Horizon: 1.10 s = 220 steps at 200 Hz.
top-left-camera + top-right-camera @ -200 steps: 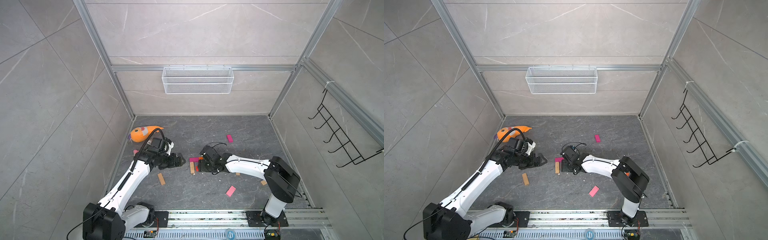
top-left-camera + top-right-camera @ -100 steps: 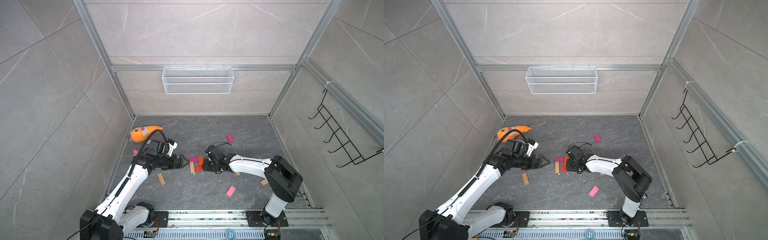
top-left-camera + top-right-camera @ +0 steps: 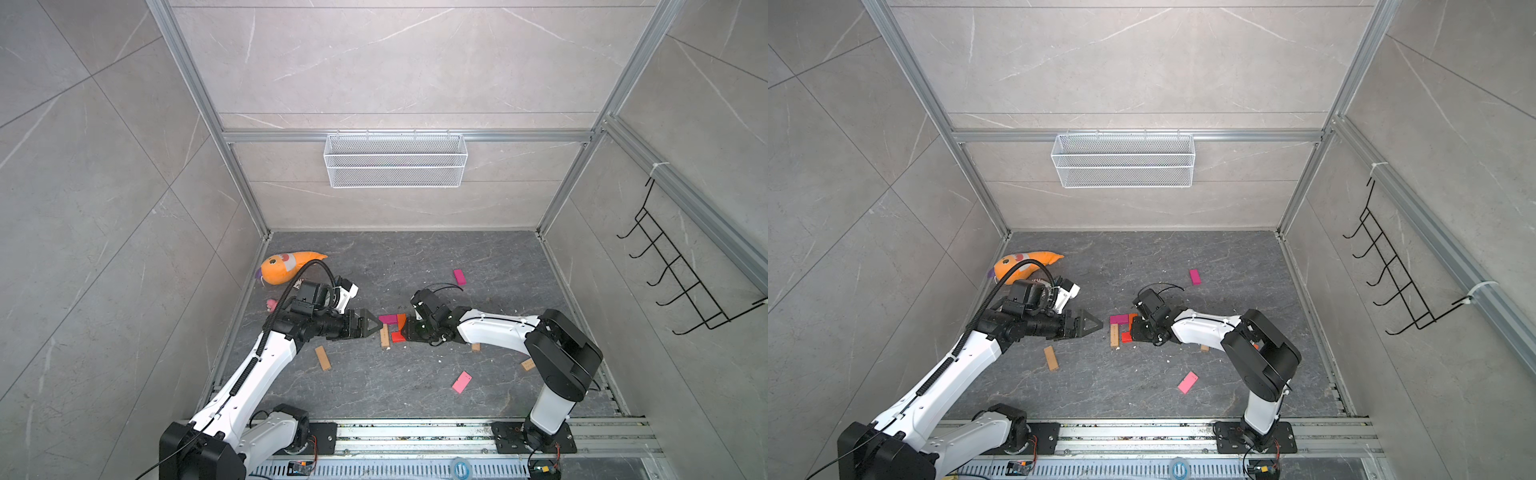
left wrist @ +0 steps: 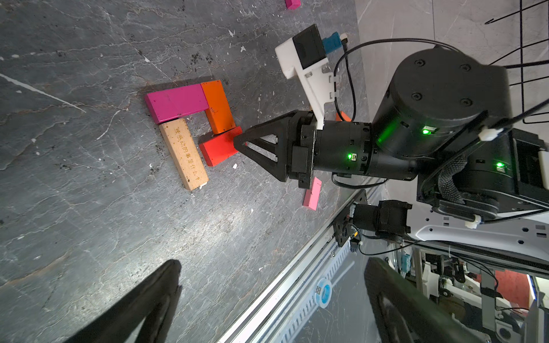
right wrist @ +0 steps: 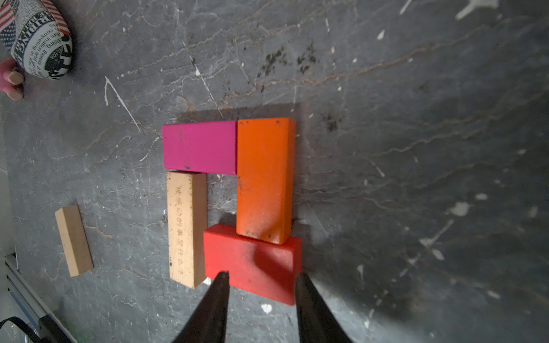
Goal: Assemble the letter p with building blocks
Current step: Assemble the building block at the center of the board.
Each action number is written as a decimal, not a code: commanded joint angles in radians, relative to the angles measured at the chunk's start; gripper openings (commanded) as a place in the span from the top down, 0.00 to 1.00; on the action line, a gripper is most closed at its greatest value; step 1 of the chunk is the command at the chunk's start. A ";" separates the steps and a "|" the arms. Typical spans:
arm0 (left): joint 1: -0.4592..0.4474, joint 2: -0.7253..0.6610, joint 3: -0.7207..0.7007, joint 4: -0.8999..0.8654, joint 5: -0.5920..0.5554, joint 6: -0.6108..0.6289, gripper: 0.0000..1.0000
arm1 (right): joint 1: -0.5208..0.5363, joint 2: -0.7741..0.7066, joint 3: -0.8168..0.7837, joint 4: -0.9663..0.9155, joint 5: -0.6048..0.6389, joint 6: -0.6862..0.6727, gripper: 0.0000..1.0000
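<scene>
At the tips of the right gripper (image 5: 260,274), fingers apart and clamped on nothing: near edge of the red brick (image 5: 252,258), seemingly touched. Just beyond, orange brick (image 5: 264,178) butting the red, magenta brick (image 5: 199,147) across its far end, tan stem brick (image 5: 185,228) just beside red, together forming the letter p (image 3: 1114,334). Farther off, across the figure: left gripper (image 4: 271,264) spread wide, empty; loose tan brick (image 5: 73,240) off to one side.
</scene>
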<state>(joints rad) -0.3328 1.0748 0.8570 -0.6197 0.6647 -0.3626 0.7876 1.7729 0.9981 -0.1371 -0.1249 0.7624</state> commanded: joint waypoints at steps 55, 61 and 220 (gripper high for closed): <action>0.004 0.007 0.007 0.014 0.015 0.018 0.01 | -0.012 0.028 -0.038 0.026 -0.013 -0.009 0.60; 0.005 0.008 0.008 0.012 0.013 0.017 0.00 | -0.012 0.029 -0.039 0.029 -0.018 -0.009 0.61; 0.004 0.025 0.014 -0.001 0.009 0.017 0.00 | -0.012 0.060 -0.035 0.063 -0.068 0.018 0.63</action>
<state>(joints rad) -0.3328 1.0988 0.8570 -0.6209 0.6617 -0.3626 0.7765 1.8061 0.9653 -0.0677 -0.1810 0.7670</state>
